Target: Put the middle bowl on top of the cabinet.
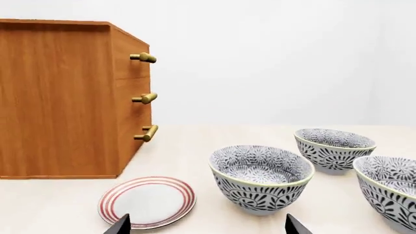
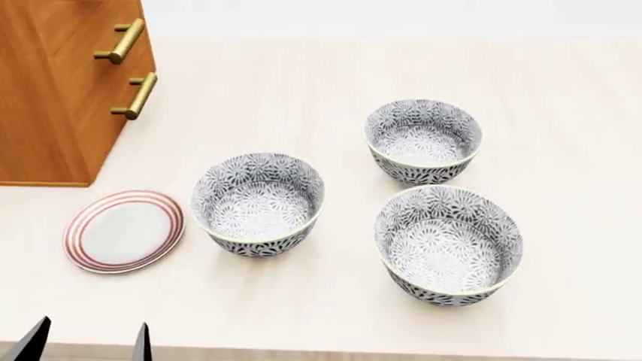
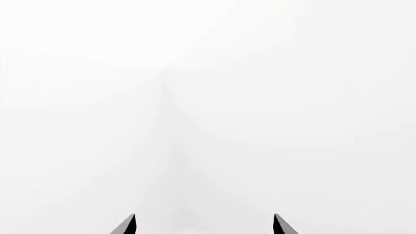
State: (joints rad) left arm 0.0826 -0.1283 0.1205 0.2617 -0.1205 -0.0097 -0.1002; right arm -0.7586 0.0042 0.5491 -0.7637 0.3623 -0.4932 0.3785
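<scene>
Three patterned bowls stand apart on the table (image 2: 331, 68); the rightmost bowl sits nearest the front edge. One plate (image 2: 125, 230) lies beside the cabinet (image 2: 56, 98). Left gripper (image 2: 89, 342) and right gripper (image 3: 204, 225) are spread wide, empty.

A bare simulated tabletop set: a pale bench (image 2: 331, 68), blank white walls (image 1: 279, 58), with only a wooden cabinet (image 2: 50, 98) and crockery.
</scene>
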